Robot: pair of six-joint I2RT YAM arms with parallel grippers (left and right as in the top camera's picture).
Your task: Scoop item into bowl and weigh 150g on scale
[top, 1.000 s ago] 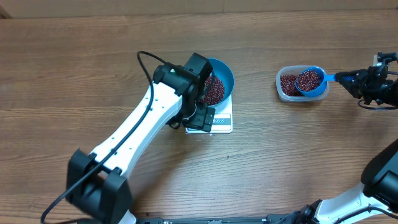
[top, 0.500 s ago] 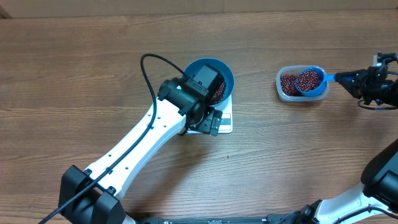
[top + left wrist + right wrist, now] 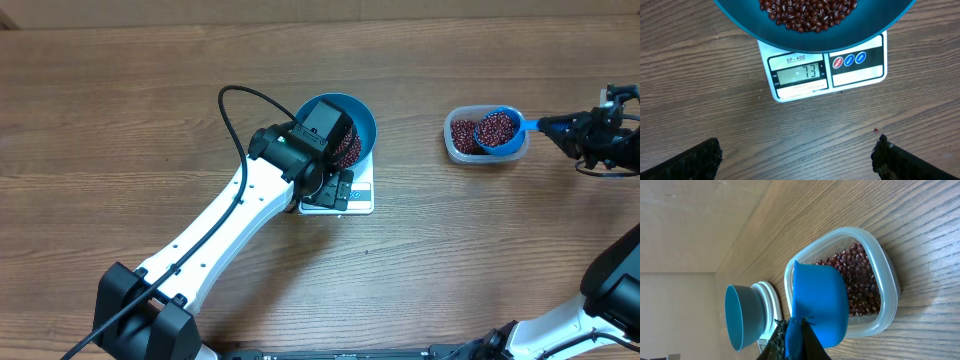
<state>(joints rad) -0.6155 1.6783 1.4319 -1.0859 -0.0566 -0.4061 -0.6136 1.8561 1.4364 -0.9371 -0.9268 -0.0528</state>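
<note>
Item one, nearest: the left gripper (image 3: 797,150), hanging over bare table (image 3: 150,120) just near of the scale, jaws spread wide and gripping nothing. Over the last second they have finished opening to their fullest, and the arm has settled slightly farther out, so its camera is looking straight down at the display. Item two: a stray bean (image 3: 876,131), lying loose on the wood between gripper and scale. Item three: the scale (image 3: 860,70), sitting flat, its display (image 3: 799,74) showing 73. Item four: the bowl (image 3: 362,118), standing on the scale and overhanging its far edge, unmoved. It is carrying a shallow heap of beans (image 3: 807,12), partly hidden from overhead by the left wrist. Item five, well to the right: the tub (image 3: 458,150), still holding more beans. Item six: the scoop (image 3: 500,130), heaped full, hovering over the tub's right part, unchanged in place. Item seven: the right gripper (image 3: 590,130), clamped on the scoop's handle at the far right. Assessment: the reading is standing near half the target, so more is needed. The loaded scoop is likely heading for the bowl next, and the left wrist over the bowl's rim may be crowding that path.
</note>
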